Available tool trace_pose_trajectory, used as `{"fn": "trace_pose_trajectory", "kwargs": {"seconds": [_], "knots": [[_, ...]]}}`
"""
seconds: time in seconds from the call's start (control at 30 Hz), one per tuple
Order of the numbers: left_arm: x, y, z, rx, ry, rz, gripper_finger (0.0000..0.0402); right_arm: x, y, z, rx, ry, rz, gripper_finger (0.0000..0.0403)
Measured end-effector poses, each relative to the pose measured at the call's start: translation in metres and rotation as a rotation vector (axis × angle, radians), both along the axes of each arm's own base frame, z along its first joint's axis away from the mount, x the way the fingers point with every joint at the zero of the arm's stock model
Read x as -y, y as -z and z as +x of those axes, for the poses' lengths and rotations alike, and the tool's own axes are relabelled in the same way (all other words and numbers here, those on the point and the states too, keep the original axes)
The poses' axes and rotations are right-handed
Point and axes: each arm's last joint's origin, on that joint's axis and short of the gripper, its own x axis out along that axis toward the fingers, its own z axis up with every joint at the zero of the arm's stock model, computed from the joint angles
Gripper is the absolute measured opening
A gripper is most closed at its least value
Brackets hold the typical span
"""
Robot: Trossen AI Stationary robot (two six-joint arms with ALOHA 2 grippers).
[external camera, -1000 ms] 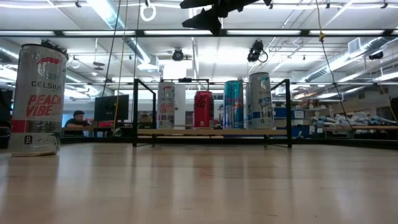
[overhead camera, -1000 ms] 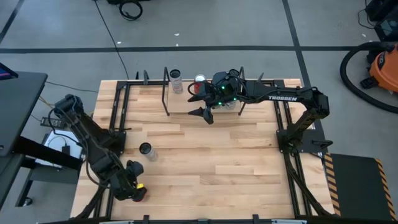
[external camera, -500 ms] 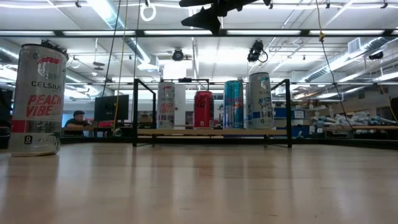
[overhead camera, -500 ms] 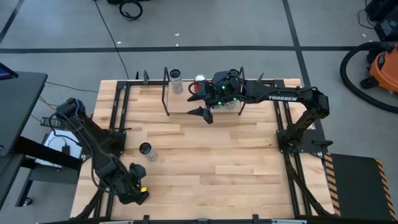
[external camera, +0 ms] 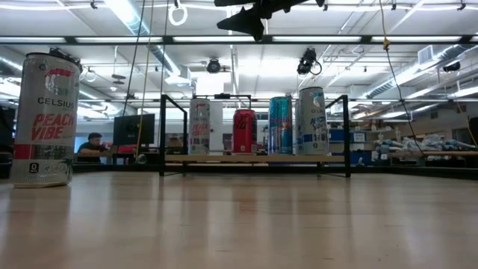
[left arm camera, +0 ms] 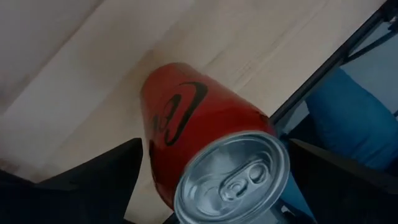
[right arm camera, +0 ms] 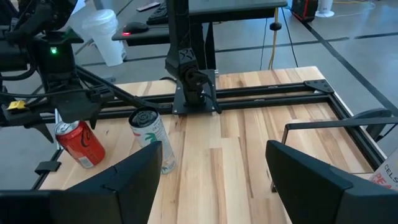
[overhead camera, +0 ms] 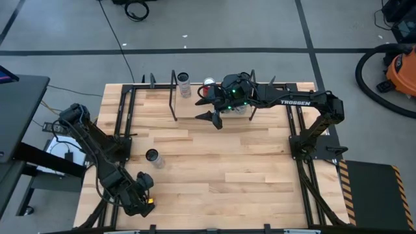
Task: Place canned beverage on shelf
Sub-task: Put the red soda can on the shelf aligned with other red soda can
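While the right arm has not budged over the past second, my left arm has swung a little at the near left corner of the table [overhead camera: 247, 169], carrying the left gripper [overhead camera: 142, 198] slightly nearer the table's front edge. Its wrist view shows the red can [left arm camera: 199, 130] between the two fingers [left arm camera: 106, 174], which stand wide and have not closed on it. From the right wrist view the can seems to lean over (that is only the camera's angle), so I judge it not yet gripped and still standing on the wood.

That means the pick is not done and the carry is yet to start. The shelf [external camera: 254, 159] sits along the far edge, well apart from this can, and four cans already stand upright on its board. A pale can [overhead camera: 151, 156] stands loose on the table between my left arm and the shelf, so I would route around it.

The right gripper [overhead camera: 207, 105] hovers just in front of the shelf, fingers apart and holding nothing. It may crowd the landing spot, and I would clear it away first.
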Motion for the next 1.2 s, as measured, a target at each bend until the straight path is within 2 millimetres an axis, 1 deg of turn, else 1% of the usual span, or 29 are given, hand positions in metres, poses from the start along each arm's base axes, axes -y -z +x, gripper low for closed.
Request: {"fn": "trace_pose_trajectory", "kwargs": {"seconds": [0.2,0.3,0.4,0.57,0.77,0.93,1.07,1.2], "knots": [[0.0,0.0,0.0,0.011,-0.011,0.004,0.0394,0.0,0.0,0.0,0.0,0.0,0.0,0.0295],[0.0,0.0,-0.001,-0.004,-0.039,0.0,0.0382,0.0,0.0,0.0,0.0,0.0,0.0,0.0295],[0.0,0.0,-0.001,-0.019,-0.06,-0.004,0.0355,0.0,0.0,0.0,0.0,0.0,0.0,0.0295],[0.0,0.0,-0.001,-0.036,-0.096,-0.021,0.0297,0.0,0.0,0.0,0.0,0.0,0.0,0.0295],[-0.003,0.0,0.002,-0.045,-0.126,-0.028,0.0295,0.0,0.0,0.0,0.0,0.0,0.0,0.0295],[-0.007,0.0,0.007,-0.027,-0.095,-0.017,0.0296,0.0,0.0,0.0,-0.001,0.0,0.0,0.0295],[-0.008,0.0,0.009,-0.009,-0.074,-0.002,0.0315,0.0,0.0,0.0,0.0,0.0,0.0,0.0295],[-0.009,0.0,0.01,-0.008,-0.082,0.0,0.0317,0.0,0.0,0.0,-0.001,0.0,0.0,0.0295]]}}
